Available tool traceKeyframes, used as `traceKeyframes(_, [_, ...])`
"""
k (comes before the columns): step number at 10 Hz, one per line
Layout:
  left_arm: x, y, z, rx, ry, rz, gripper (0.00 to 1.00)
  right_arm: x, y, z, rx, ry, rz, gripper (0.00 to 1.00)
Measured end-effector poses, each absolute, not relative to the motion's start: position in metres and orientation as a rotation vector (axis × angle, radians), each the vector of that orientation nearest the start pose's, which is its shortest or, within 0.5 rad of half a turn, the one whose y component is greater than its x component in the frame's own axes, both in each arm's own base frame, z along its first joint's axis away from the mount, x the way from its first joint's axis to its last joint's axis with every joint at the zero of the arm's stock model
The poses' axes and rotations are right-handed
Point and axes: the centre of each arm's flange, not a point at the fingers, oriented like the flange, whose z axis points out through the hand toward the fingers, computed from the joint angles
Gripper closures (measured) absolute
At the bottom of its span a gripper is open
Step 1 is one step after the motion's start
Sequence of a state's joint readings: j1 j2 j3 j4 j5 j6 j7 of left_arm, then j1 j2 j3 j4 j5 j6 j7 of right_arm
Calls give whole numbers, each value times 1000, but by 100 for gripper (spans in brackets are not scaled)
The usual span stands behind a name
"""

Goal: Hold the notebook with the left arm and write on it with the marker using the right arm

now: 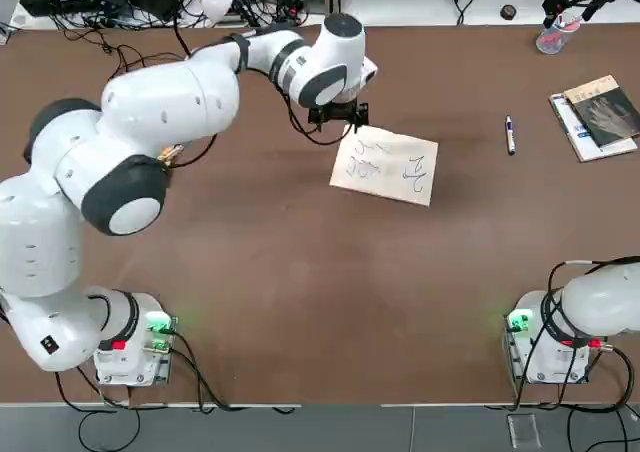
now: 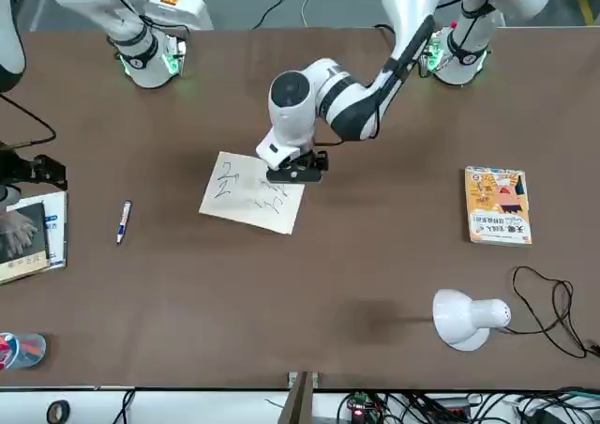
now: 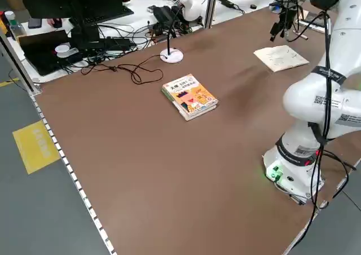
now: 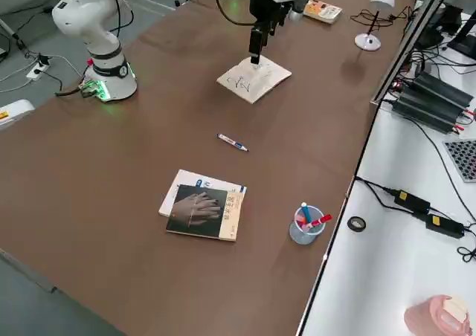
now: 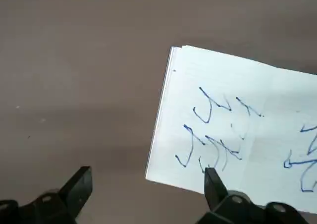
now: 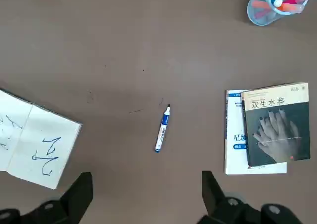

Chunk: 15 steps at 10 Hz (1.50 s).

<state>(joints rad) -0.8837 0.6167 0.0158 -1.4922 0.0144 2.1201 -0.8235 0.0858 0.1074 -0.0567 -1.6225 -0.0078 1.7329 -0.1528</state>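
Observation:
The notebook lies open on the brown table, its white pages scribbled in blue. My left gripper hovers over the notebook's far left corner. It is open: one fingertip is over the page, the other over bare table. The marker, dark blue with a white end, lies alone on the table to the notebook's right. My right gripper hangs high above the marker, open and empty, near the far right of the table.
A grey-covered book on a white one lies at the far right edge. A clear cup of red-tipped pens stands beyond it. An orange illustrated book and a white desk lamp sit on my left side.

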Motion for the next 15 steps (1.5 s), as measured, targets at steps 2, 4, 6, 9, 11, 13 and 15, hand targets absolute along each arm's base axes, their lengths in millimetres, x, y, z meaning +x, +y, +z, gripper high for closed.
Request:
traceKeyframes(2, [457, -549, 290, -3132, 98, -45, 0, 594, 24, 553, -3147, -221, 16, 3])
traceKeyframes(4, [451, -556, 274, -3113, 109, -69, 0, 591, 34, 555, -3148, -190, 25, 3])
traceKeyframes(6, [448, -561, 261, -3085, 114, -96, 0, 588, 38, 558, -3150, -162, 24, 4])
traceKeyframes(9, [448, -562, 248, -3074, 116, -107, 0, 584, 37, 564, -3153, -76, 33, 4])
traceKeyframes(11, [449, -564, 241, -3076, 133, -133, 0, 581, 37, 567, -3154, -41, 42, 4])
traceKeyframes(13, [450, -565, 231, -3079, 147, -153, 0, 579, 36, 569, -3153, -28, 47, 4])
traceKeyframes(15, [450, -566, 217, -3079, 164, -169, 0, 578, 37, 570, -3153, -3, 50, 3])
